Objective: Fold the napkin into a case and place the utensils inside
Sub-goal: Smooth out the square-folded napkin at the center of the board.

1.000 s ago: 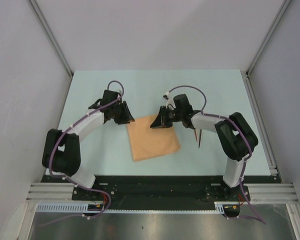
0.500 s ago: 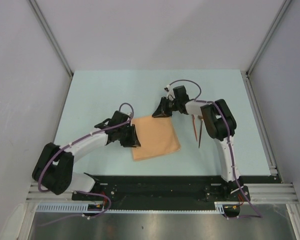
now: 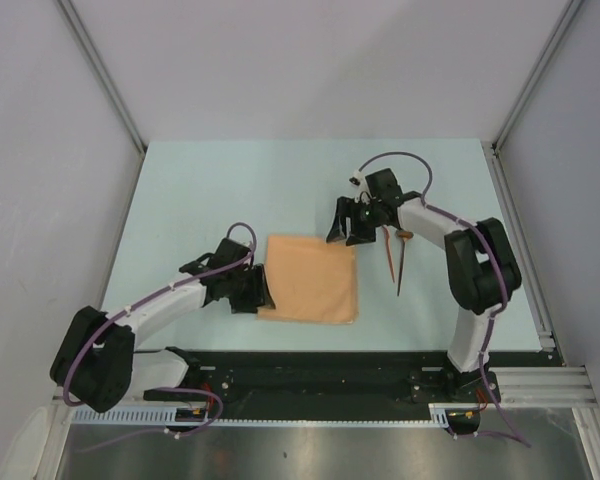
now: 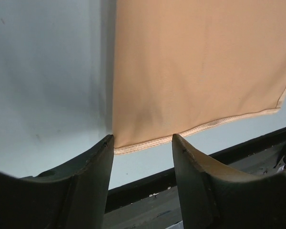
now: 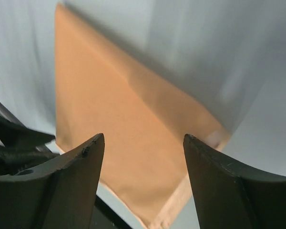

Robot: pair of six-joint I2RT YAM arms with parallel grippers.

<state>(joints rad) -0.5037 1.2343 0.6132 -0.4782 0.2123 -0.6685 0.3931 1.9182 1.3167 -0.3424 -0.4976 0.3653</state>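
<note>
On a pale blue-green table (image 3: pixel 200 190), seen from above, the napkin (image 3: pixel 310 278) lies flat as a broad peach-orange near-square at the middle of the near half, close to the arms' base rail; its edges run roughly in line with the table's. The left gripper (image 3: pixel 264 293) sits low at the napkin's left edge, near the near-left corner; in the left wrist view its two dark fingers (image 4: pixel 93 176) stand apart with the stitched hem of the napkin (image 4: pixel 190 62) crossing the gap between their tips, so the jaws are released and grasp nothing. The right gripper (image 3: pixel 341 238) is at the napkin's far-right corner, pointing down toward it; in the right wrist view its fingers (image 5: pixel 76 176) are spread wide with the cloth (image 5: pixel 119 124) showing below and between them, jaws released, nothing held. The utensils (image 3: pixel 399 275), two thin reddish-brown pieces, lie side by side on the bare table just right of the napkin, apart from it; their far ends pass under the right arm.
</note>
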